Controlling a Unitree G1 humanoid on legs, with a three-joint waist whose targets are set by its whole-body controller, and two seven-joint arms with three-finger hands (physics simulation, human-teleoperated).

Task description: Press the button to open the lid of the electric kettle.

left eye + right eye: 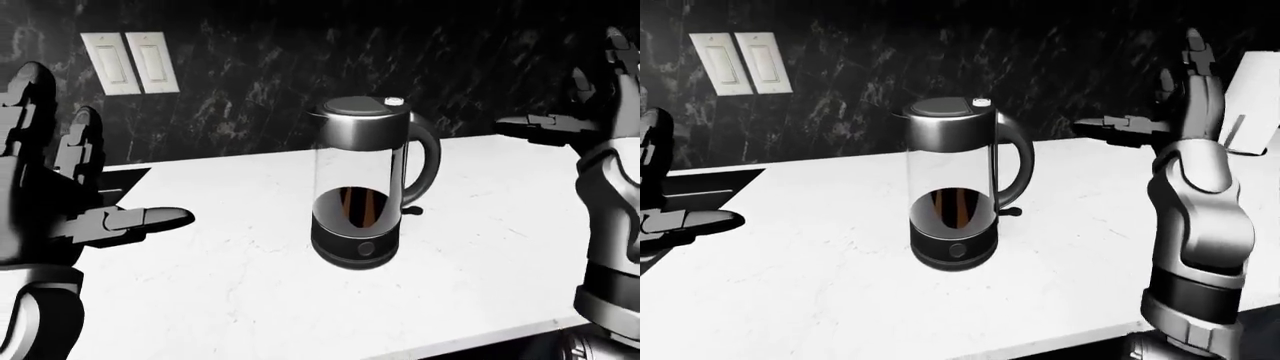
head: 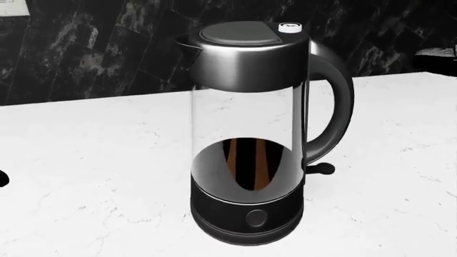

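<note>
Electric kettle (image 2: 250, 134) upright at frame centre on the white surface (image 2: 85, 176), lid (image 2: 239, 33) shut. Glass wall looks fragile, probably light — don't grip; press only the white button (image 2: 291, 27) above the handle (image 2: 336, 107). Left hand (image 1: 60, 195) and right hand (image 1: 1180, 112) — fingers spread, empty, well apart from it.

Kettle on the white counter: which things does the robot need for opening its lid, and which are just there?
Needed:
- glass-walled electric kettle with dark metal top
- small white round button by the handle's top
- flat dark lid, shut
- open right hand
- open left hand

Just there:
- two white wall switches
- white marble counter
</note>
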